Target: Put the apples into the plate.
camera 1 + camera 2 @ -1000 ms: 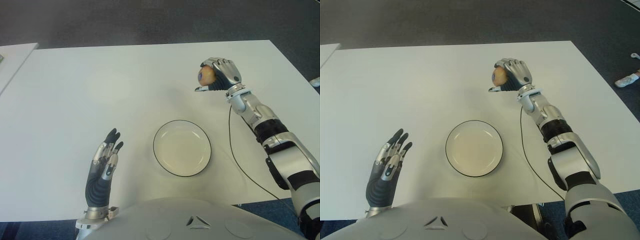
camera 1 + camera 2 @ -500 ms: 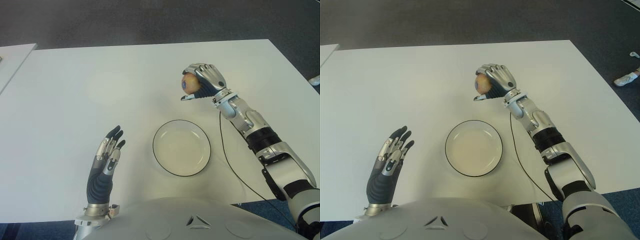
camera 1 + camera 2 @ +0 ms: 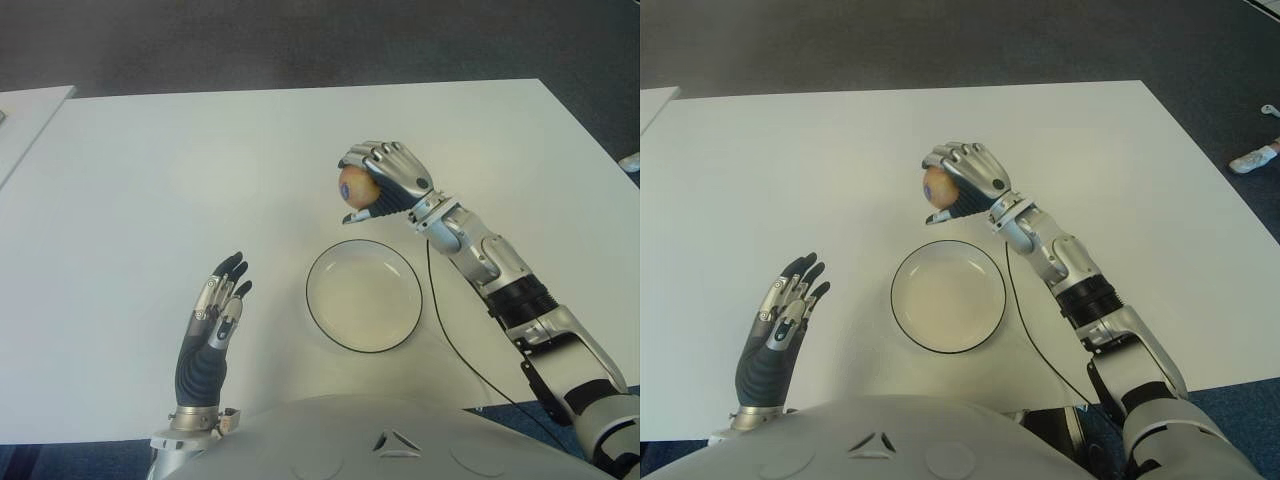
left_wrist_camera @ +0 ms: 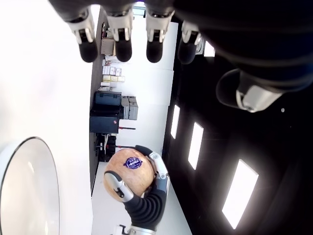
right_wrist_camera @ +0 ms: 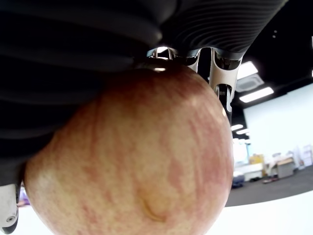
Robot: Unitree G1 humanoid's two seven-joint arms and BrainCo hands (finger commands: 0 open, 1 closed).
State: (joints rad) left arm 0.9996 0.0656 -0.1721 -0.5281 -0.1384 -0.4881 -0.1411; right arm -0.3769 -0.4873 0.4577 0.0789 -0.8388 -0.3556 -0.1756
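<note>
One apple held above the worktop, beside the plate

One apple (image 3: 356, 187) sits in the right hand (image 3: 385, 180), whose fingers curl over its top while the thumb presses from below. The fruit is reddish-yellow with a small round sticker, plain in the left wrist view. Hand and apple hang clear of the white worktop (image 3: 150, 180), just past the far rim of the plate (image 3: 363, 296) and roughly in line with its middle. The plate is white with a dark edge, holds nothing, and lies near the worktop's near edge, about midway along it. A thin dark cable (image 3: 447, 325) trails from the right forearm across the worktop to the near edge. The left hand (image 3: 212, 322) shows close to the near edge, well to the left of the plate, fingers straight and slightly spread, gripping nothing.
</note>
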